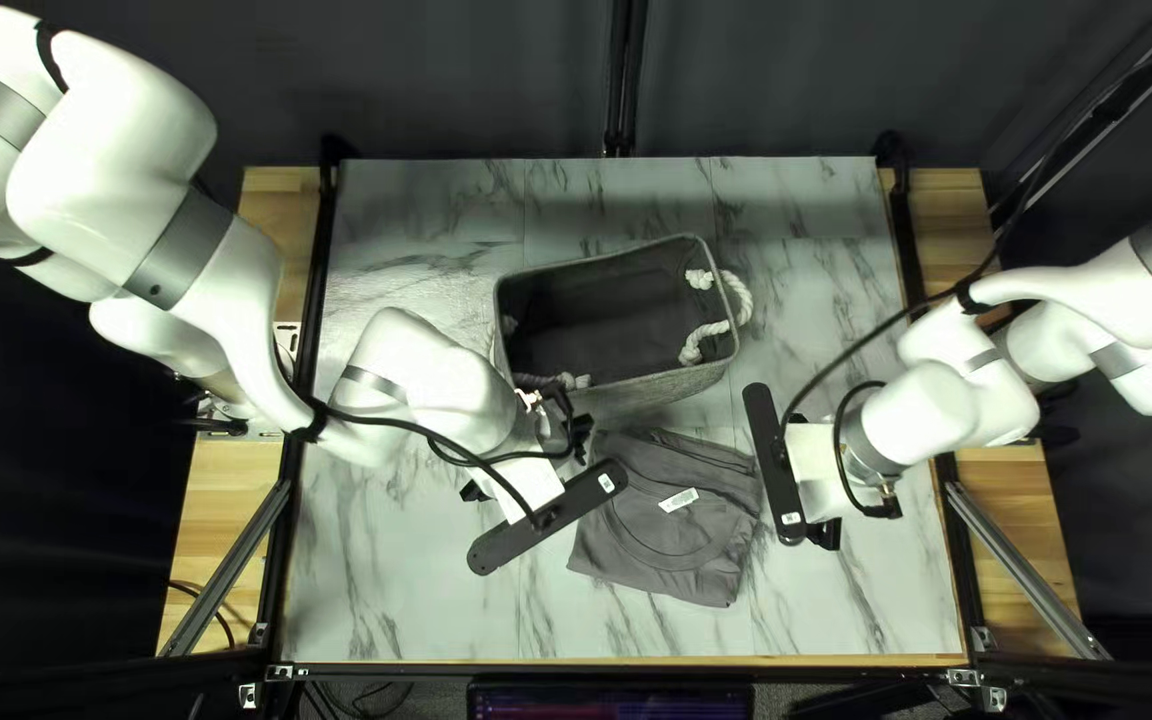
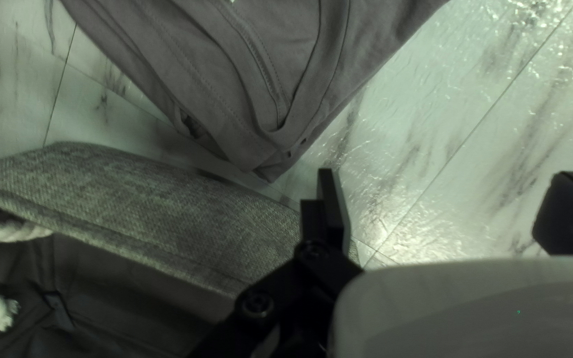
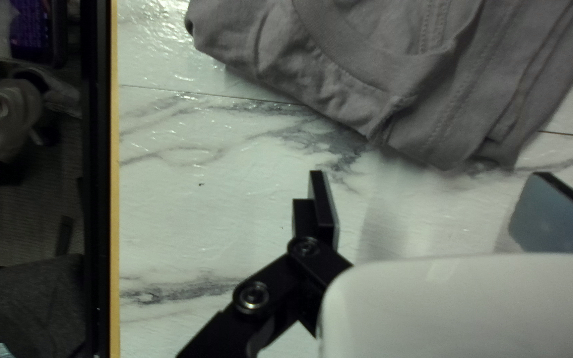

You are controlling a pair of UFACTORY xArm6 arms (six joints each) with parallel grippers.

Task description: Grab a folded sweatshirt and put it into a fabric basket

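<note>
Top left view puts the folded sweatshirt (image 1: 667, 540) flat on the bench (image 1: 403, 600), toward its near edge, with the fabric basket (image 1: 650, 391) standing just beyond it, nearer the far edge. The left gripper (image 2: 447, 199) and the right gripper (image 3: 436, 199) each have their fingers spread, nothing held, one to either side of the garment. I judge this to be the lining-up for a two-sided grasp, with the lift yet to come.

The tightest spot is on the left: one finger is close beside the basket's wall, so a careless descent or sideways move could shove the basket, or pinch its fabric along with the garment. In both wrist views the cloth lies ahead of the fingers rather than between them; closing here would likely catch nothing. A shallow bite is another risk, since the folds are loose: gripping only the upper layer could let the bundle unroll as it rises. If one arm lifts sooner than the other, the weight may tip and pull a corner free. Carried too low, the sagging middle could catch on the near rim, or a trailing fold could hook the rope handle (image 1: 742, 299) and drag the basket askew.
</note>
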